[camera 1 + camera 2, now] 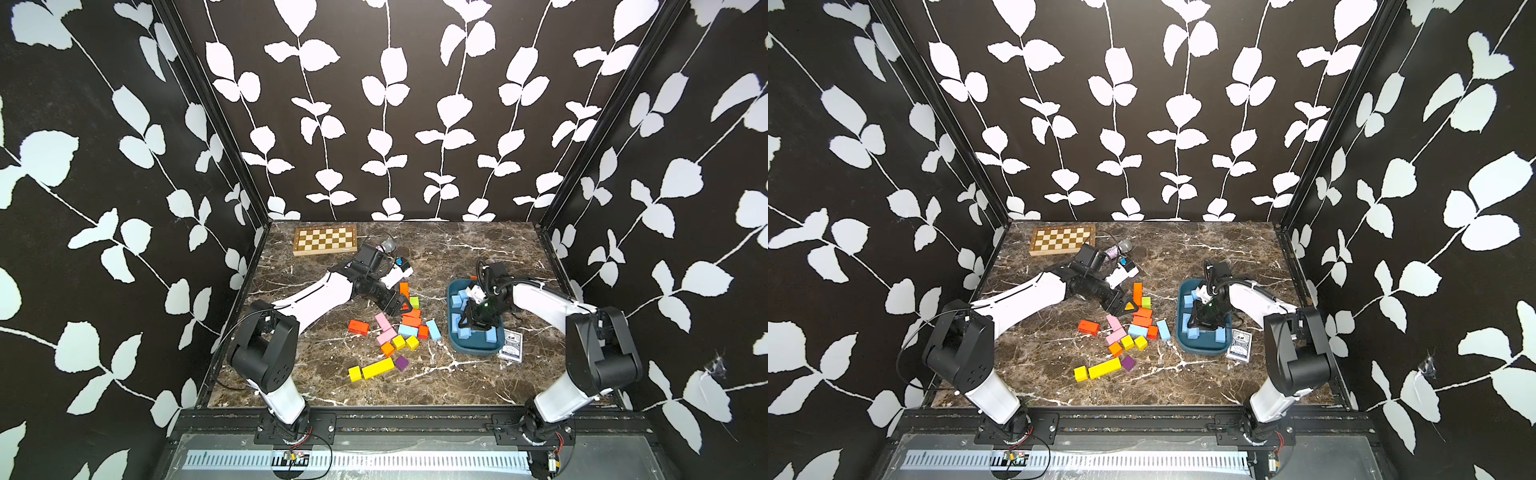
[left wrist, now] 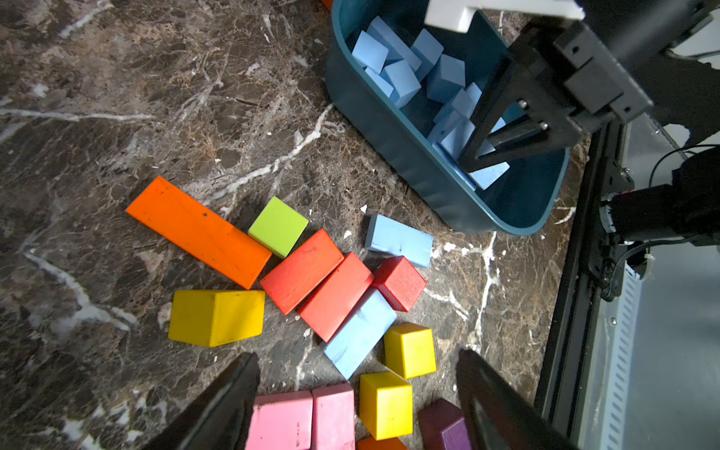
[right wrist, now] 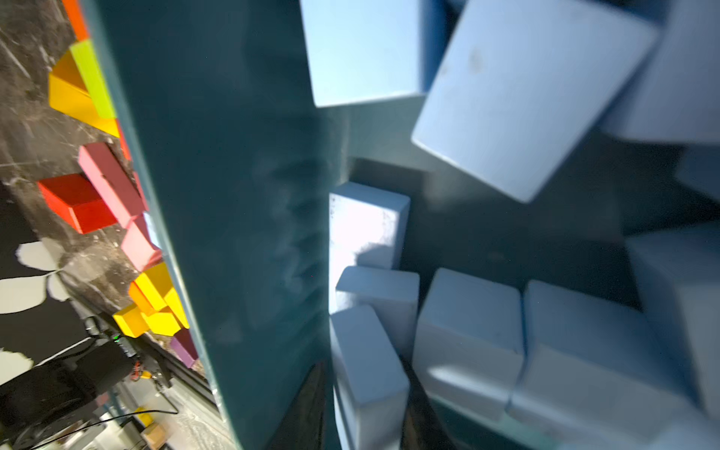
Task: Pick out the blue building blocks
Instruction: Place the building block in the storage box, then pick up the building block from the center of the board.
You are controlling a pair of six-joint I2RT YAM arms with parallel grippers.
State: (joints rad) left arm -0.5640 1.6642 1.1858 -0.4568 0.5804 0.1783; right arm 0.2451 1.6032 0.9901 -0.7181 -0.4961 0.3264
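Observation:
Two blue building blocks [image 1: 408, 331] [image 1: 433, 329] lie on the marble among the coloured blocks; the left wrist view shows them as a bar [image 2: 399, 240] and a longer bar [image 2: 360, 333]. Several more blue blocks [image 1: 457, 300] [image 2: 401, 66] [image 3: 526, 97] lie in the dark teal tray [image 1: 473, 351] [image 2: 389, 128]. My left gripper [image 1: 405, 305] [image 2: 358, 360] hovers open over the pile, holding nothing. Down inside the tray, my right gripper [image 1: 473, 328] [image 3: 366, 382] has a blue block [image 3: 370, 350] between its fingers, close to the tray wall [image 3: 233, 195].
Orange, red, pink, yellow, green and purple blocks [image 1: 378, 368] [image 2: 198, 230] surround the two loose blue ones. A card deck [image 1: 510, 345] lies beside the tray's near right corner. A chessboard [image 1: 325, 240] and a microphone [image 1: 386, 246] sit at the back.

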